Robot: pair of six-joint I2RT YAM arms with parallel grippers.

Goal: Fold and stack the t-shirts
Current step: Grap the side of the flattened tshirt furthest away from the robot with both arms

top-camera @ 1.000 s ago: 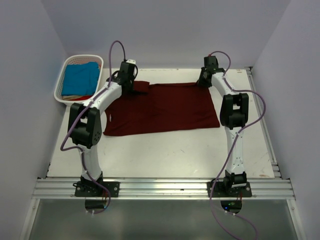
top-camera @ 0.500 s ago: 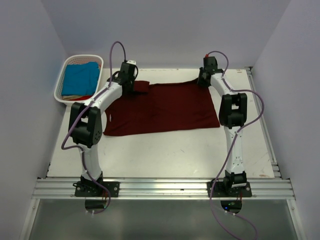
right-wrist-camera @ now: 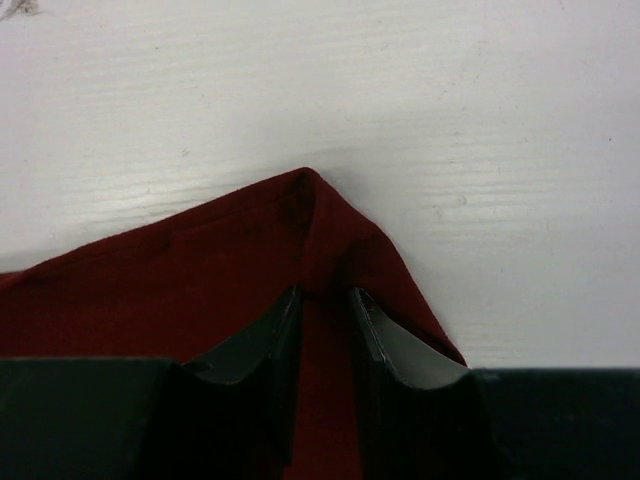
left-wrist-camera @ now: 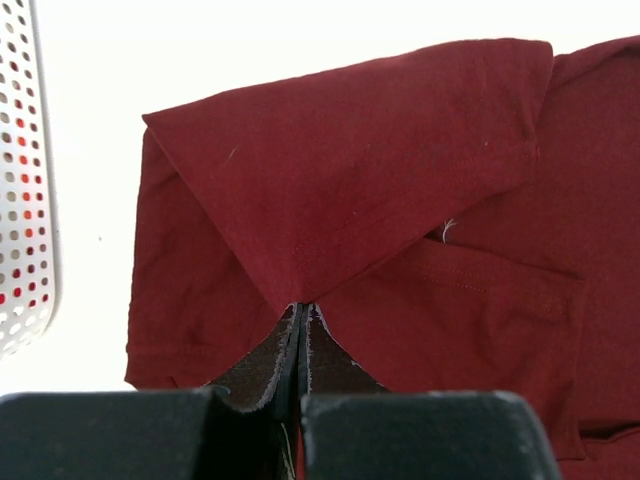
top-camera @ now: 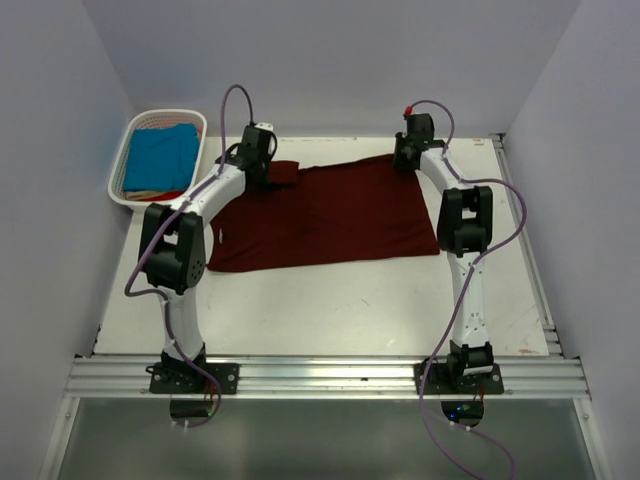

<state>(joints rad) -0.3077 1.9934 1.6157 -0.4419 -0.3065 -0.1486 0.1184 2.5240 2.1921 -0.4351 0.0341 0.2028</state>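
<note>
The dark maroon t-shirt (top-camera: 330, 215) lies spread across the middle of the table. My left gripper (top-camera: 262, 172) is at its far left corner, shut on a pinch of the folded sleeve cloth (left-wrist-camera: 330, 200). My right gripper (top-camera: 404, 160) is at the far right corner, part open around a bunched fold of the same maroon t-shirt (right-wrist-camera: 200, 290), which is lifted slightly there. The turquoise-blue t-shirt (top-camera: 160, 155) lies in the white basket (top-camera: 118, 165) at the far left.
The white slatted basket wall (left-wrist-camera: 25, 200) is close on the left of my left gripper. The white table (top-camera: 330, 310) has bare surface in front of the maroon shirt. Grey walls close in at back and sides.
My right gripper has moved slightly back and left, pulling the far right corner of the maroon shirt up into a peak. The left gripper holds still.
</note>
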